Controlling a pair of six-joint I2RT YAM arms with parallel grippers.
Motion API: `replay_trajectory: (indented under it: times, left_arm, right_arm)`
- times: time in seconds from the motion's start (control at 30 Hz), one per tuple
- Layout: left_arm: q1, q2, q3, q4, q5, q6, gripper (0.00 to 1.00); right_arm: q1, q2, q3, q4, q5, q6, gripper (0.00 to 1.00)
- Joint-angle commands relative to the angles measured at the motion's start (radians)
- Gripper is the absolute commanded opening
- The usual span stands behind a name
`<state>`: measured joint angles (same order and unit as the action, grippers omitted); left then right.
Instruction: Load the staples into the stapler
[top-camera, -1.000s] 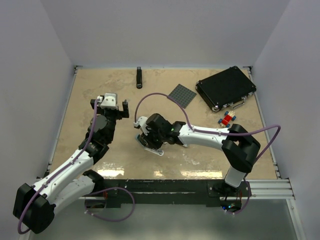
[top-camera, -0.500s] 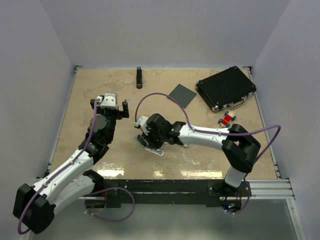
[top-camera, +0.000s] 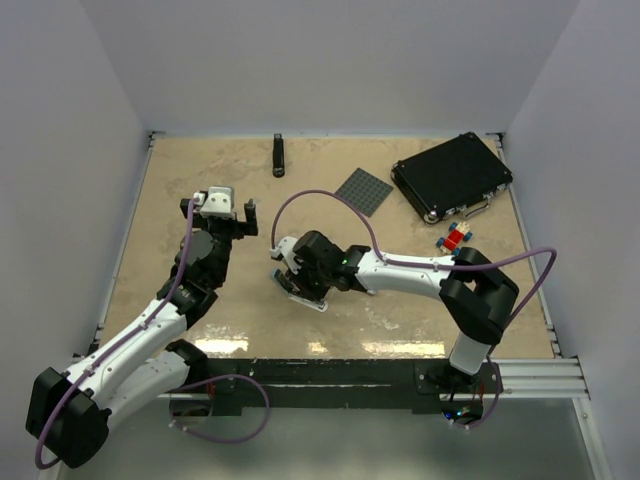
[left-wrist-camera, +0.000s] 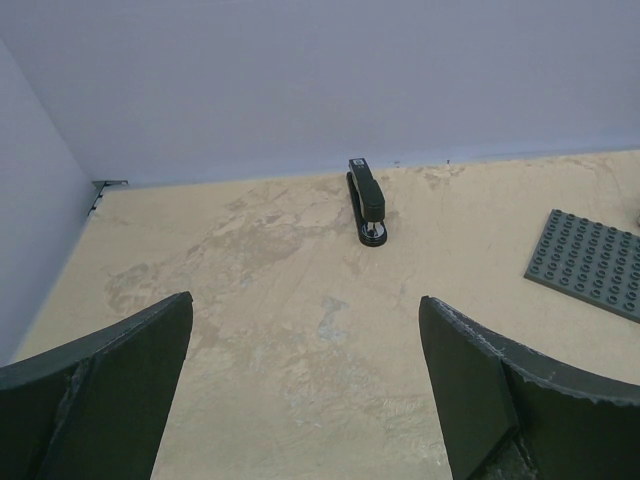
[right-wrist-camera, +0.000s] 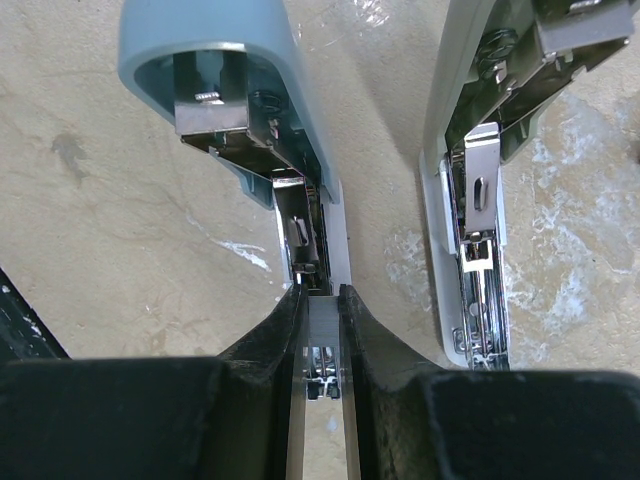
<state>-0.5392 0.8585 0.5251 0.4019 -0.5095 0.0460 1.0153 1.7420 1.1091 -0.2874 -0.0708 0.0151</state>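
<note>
Got the stapler lying flipped open on the table, a bit nearer than the middle, tucked right under the right gripper. From the right wrist camera, looks like two open staplers side by side with a strip of bare tabletop between them. Pale blue part on the left, rounded end up top, silvery metal packed inside. Other stapler on the right, showing a metal track and a spring plate.

Right gripper's dark fingers pinched nearly together on a narrow silvery strip running straight out from the metal channel under the pale blue part. Could be the stapler's own rail, could be a row of staples, honestly can't tell from these angles. Definitely clamped on it from both sides though.

Over on the other side, got the left gripper held above the table, left of the stapler and well apart from it, jaws spread wide over bare tabletop, pointing toward the back wall.

Other stuff around:
- slim black stapler near the back edge
- grey studded baseplate right of that
- black case in the far right corner
- red-and-blue toy bricks just in front of the case
</note>
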Motion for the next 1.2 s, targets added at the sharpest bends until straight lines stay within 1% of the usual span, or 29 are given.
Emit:
replay_trajectory:
  times: [0.0, 0.37, 0.9, 1.17]
  left_arm:
    - [-0.005, -0.016, -0.010, 0.043, 0.000, 0.002, 1.00]
    - [-0.005, -0.016, -0.010, 0.043, -0.001, 0.003, 1.00]
    - [-0.005, -0.015, -0.008, 0.044, -0.001, 0.005, 1.00]
    - [-0.005, -0.015, -0.008, 0.043, -0.001, 0.005, 1.00]
  right_arm:
    - [0.006, -0.022, 0.020, 0.011, -0.003, -0.010, 0.09]
    - [0.005, -0.056, 0.055, 0.008, -0.024, -0.009, 0.09]
    - [0.006, -0.027, 0.026, 0.021, -0.063, -0.010, 0.09]
    - [0.006, -0.016, 0.018, 0.016, -0.012, -0.010, 0.09]
